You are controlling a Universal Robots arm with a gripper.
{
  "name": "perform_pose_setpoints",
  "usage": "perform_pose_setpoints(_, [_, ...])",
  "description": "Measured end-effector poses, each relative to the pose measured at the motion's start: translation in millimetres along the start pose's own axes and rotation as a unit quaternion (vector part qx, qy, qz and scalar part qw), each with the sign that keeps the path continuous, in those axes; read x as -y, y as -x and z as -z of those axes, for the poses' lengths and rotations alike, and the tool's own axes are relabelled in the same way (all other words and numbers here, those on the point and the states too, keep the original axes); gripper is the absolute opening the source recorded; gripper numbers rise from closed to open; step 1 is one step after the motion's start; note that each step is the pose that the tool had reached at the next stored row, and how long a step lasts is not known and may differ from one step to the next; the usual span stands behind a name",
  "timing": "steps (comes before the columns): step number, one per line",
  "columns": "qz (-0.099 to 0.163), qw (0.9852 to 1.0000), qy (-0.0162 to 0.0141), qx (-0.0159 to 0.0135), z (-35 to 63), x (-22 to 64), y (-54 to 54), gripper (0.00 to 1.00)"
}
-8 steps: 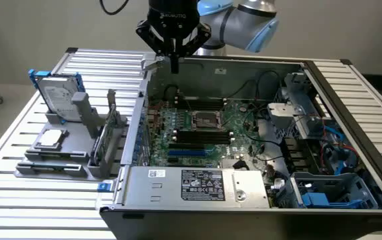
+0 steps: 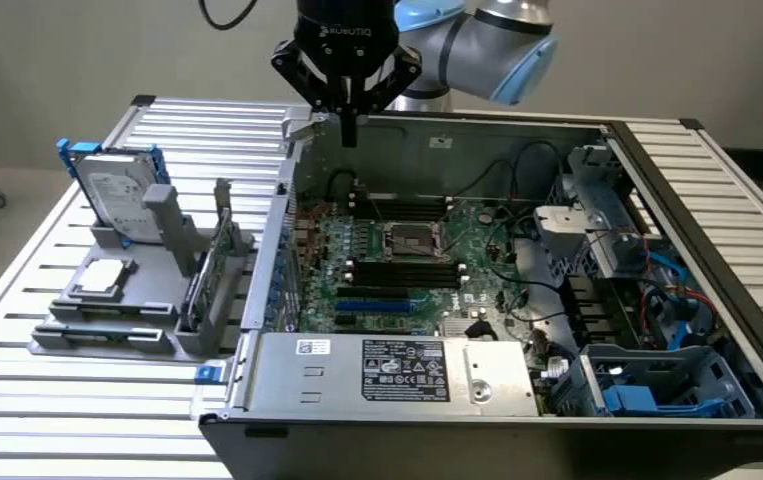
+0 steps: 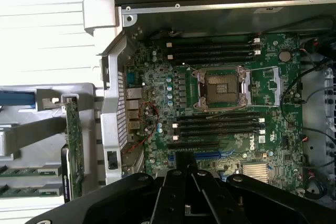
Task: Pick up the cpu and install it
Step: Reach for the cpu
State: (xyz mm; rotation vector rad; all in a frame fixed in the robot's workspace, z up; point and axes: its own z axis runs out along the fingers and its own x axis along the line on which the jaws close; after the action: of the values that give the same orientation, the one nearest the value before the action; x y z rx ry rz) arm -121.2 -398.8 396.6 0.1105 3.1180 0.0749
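At the exterior view's left, the cpu (image 2: 104,277) is lying flat, showing a square silver top; the gripper (image 2: 349,138), marked ROBOTIQ, is hanging empty, fingers closed.

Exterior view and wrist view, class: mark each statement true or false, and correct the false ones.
1. The cpu lies on the grey fixture outside the computer case. True.
2. The end effector is gripping the cpu. False: it is shut on nothing, above a far corner of the case, on the exterior view's left.
3. The motherboard socket holds no chip. True.
4. The hard drive lies flat inside the case. False: it stands upright on the fixture, outside the case.
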Motion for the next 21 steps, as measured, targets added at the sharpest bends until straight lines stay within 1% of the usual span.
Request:
perform_pose_setpoints(3, [0.000,1.0000,0.0000,-0.0001,0.0,-1.0,-0.5,0.11])
perform_pose_setpoints(9, [0.000,1.0000,0.0000,0.0000,-0.7,-17.6,-10.2,0.11])
perform_pose_setpoints(11, [0.000,1.0000,0.0000,0.0000,-1.0,-21.8,-17.7,0.11])
perform_pose_setpoints(21, [0.000,1.0000,-0.0006,0.0000,-6.1,-40.8,-64.7,0.11])
